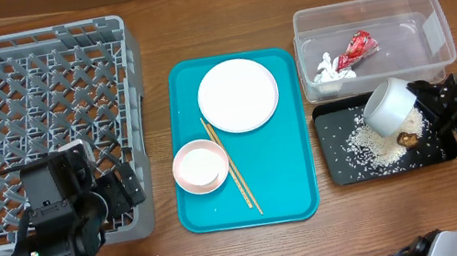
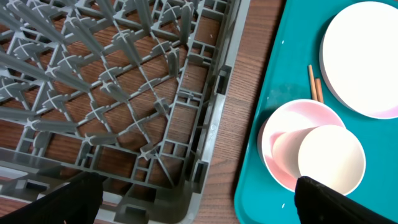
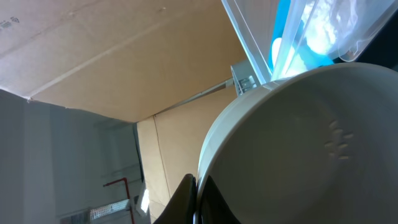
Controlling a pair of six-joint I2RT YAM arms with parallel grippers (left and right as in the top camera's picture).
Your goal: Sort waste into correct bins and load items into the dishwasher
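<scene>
Left: dish rack (image 1: 28,96), its near right corner visible beside the left claw (image 1: 123,190), which is spread wide and empty. Centre: turquoise tray (image 1: 284,184) bearing plate (image 1: 238,95), pink bowl (image 1: 186,180) with cup (image 2: 331,158) inside, and chopsticks (image 1: 246,190) partly hidden by that bowl. Right: clear tub (image 1: 433,15) holds wrapper (image 1: 356,47) and tissue (image 1: 329,72); the right claw (image 1: 425,104) clamps the white bowl (image 1: 390,107), tilted over the black tray (image 1: 338,170) and masking some rice (image 1: 371,143). Bare desk (image 1: 174,249) strips separate rack and trays.

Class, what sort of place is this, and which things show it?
Probably a robot test bench staged for dish clearing, not a real kitchen: a grey dish rack and a turquoise tray sit on a wooden table, and the right hand holds a white bowl over a black tray.
</scene>
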